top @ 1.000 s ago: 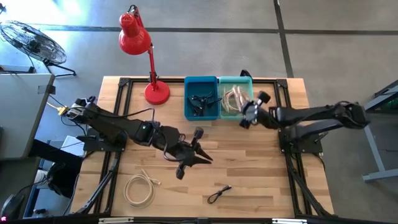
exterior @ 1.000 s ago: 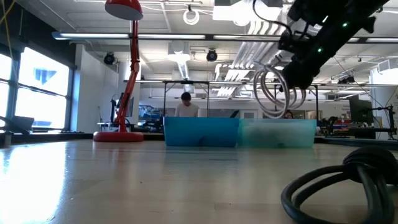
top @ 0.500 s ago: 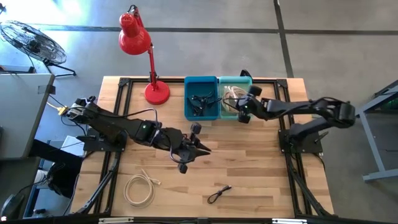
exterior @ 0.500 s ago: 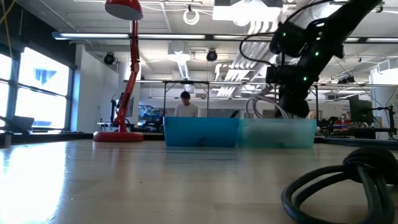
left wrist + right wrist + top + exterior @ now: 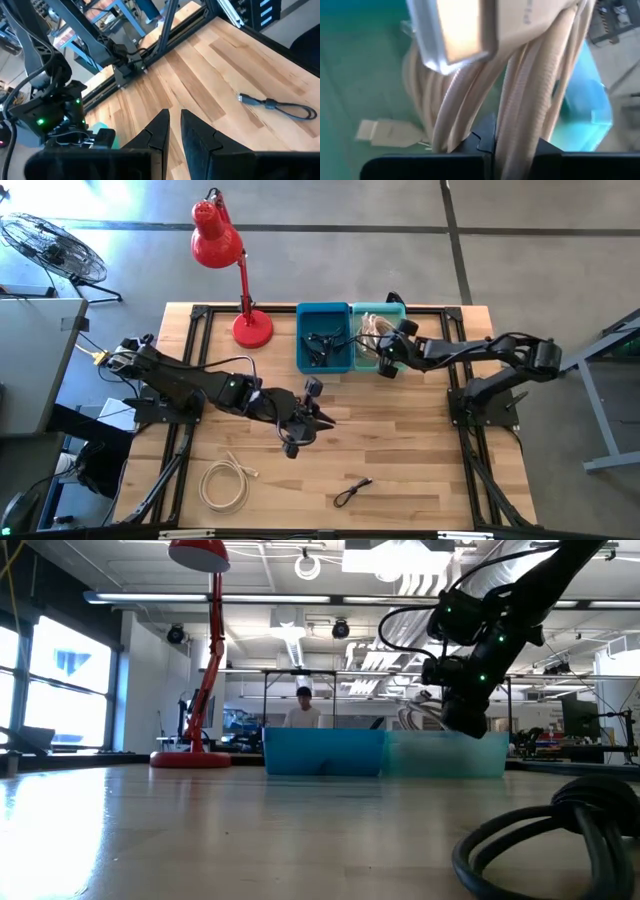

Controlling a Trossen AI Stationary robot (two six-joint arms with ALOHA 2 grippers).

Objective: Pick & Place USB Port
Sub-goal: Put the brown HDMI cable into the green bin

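My right gripper (image 5: 384, 358) (image 5: 462, 720) is shut on a coil of beige USB cable (image 5: 372, 330) and hangs low over the teal bin (image 5: 378, 308) (image 5: 445, 755). In the right wrist view the coil's strands (image 5: 520, 90) and a metal USB plug (image 5: 455, 30) fill the picture, and a second connector (image 5: 390, 131) lies on the bin floor. My left gripper (image 5: 318, 418) (image 5: 173, 114) is slightly open, holds nothing, and hovers over the middle of the table. A black USB cable (image 5: 352, 491) (image 5: 280, 106) lies on the wood near the near edge. My right gripper pinches several strands of the beige coil (image 5: 512, 125) between its two fingers, coming from above and slanting down from the table's right. The strands run up past the fingertips. The coil hangs into the teal bin; whether it touches the floor I cannot tell.
The blue bin (image 5: 323, 308) (image 5: 322, 752) with black cables stands left of the teal one. A red desk lamp (image 5: 240, 280) stands at the far left. A white cable coil (image 5: 224, 485) lies near the near left edge. The black cable (image 5: 540, 840) looms close in the low view.
My right gripper has moved toward the table's left and down, from high above the teal bin to low over its inside. The beige coil, which hung clear above the bin, now sits low behind the bin's wall. My left gripper has drifted slightly toward the table's far side.
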